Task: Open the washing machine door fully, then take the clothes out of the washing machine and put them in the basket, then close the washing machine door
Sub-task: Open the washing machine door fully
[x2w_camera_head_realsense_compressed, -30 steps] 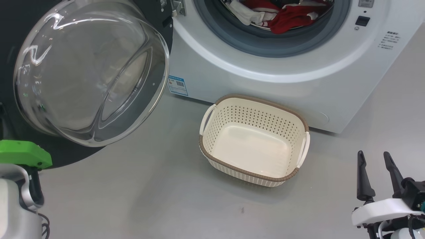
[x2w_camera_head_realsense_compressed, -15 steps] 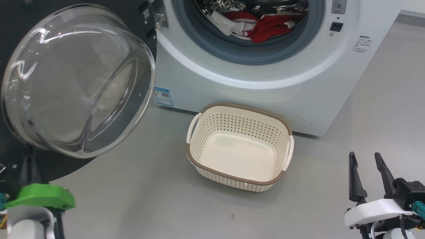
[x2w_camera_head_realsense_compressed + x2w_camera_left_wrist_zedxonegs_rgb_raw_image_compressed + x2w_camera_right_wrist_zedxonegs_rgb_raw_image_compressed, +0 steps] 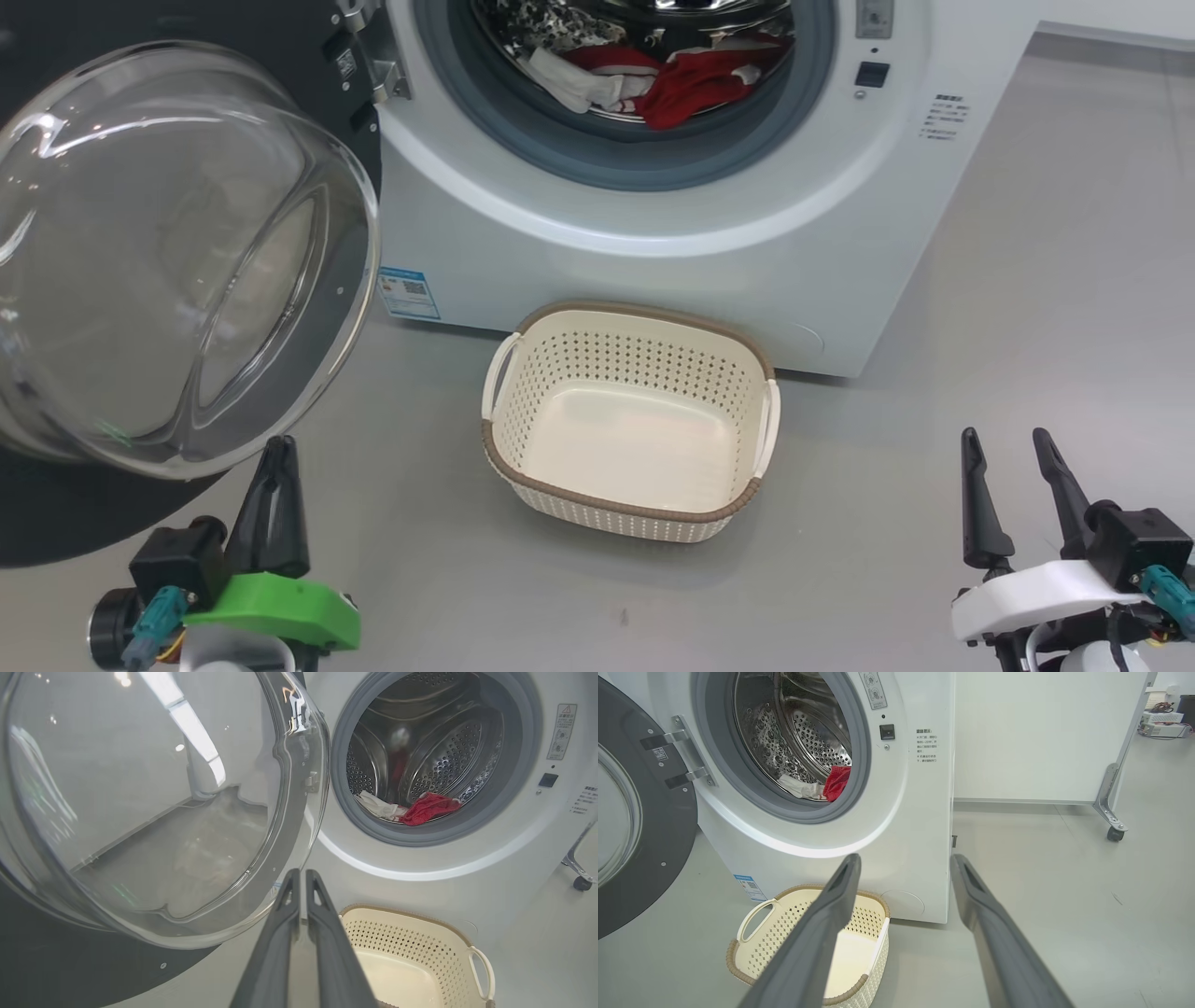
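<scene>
Left hand (image 3: 278, 448), fingers pressed together and holding nothing, sits low beside the swung-open round glossy black door with bulging clear glass window (image 3: 187, 252). Right hand (image 3: 1006, 443) is spread wide, holding nothing. Red and white clothes (image 3: 677, 84) lie inside the white front-loading washing machine (image 3: 653, 252) (cream perforated plastic basket (image 3: 644, 313) on the floor just before it).

Glossy clear glass bulges from the washing machine door (image 3: 168, 261); the washing machine (image 3: 653, 280) pairs smooth white panels with a shiny perforated steel drum (image 3: 448, 756) holding soft red cloth clothes (image 3: 691, 89); the basket (image 3: 644, 359) is matt cream plastic.
</scene>
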